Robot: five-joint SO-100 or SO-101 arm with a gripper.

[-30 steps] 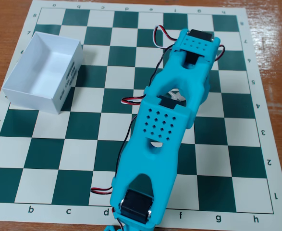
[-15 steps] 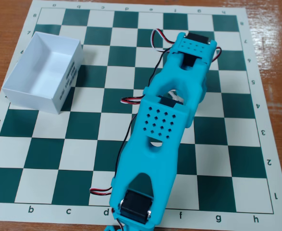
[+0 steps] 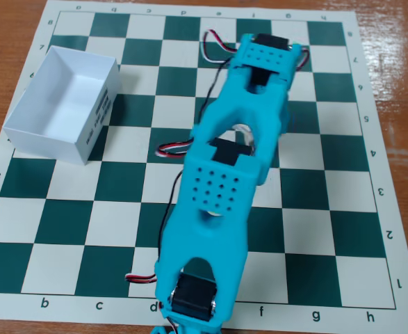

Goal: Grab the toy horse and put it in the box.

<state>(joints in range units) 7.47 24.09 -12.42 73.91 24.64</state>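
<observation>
The white open-topped box (image 3: 33, 132) stands at the upper left of the chessboard, with black print on its right wall, and its inside looks empty. My cyan arm (image 3: 217, 188) stretches from the bottom edge up across the board's middle. Its wrist end (image 3: 267, 59) is near the top, several squares right of the box. The gripper's fingers are hidden under the arm, so I cannot tell if they are open or shut. The toy horse does not show anywhere; it may be hidden under the arm.
The green-and-white chessboard mat (image 3: 64, 229) lies on a wooden table (image 3: 398, 83). Red, black and white cables (image 3: 214, 43) loop out beside the arm near the wrist and at mid-arm.
</observation>
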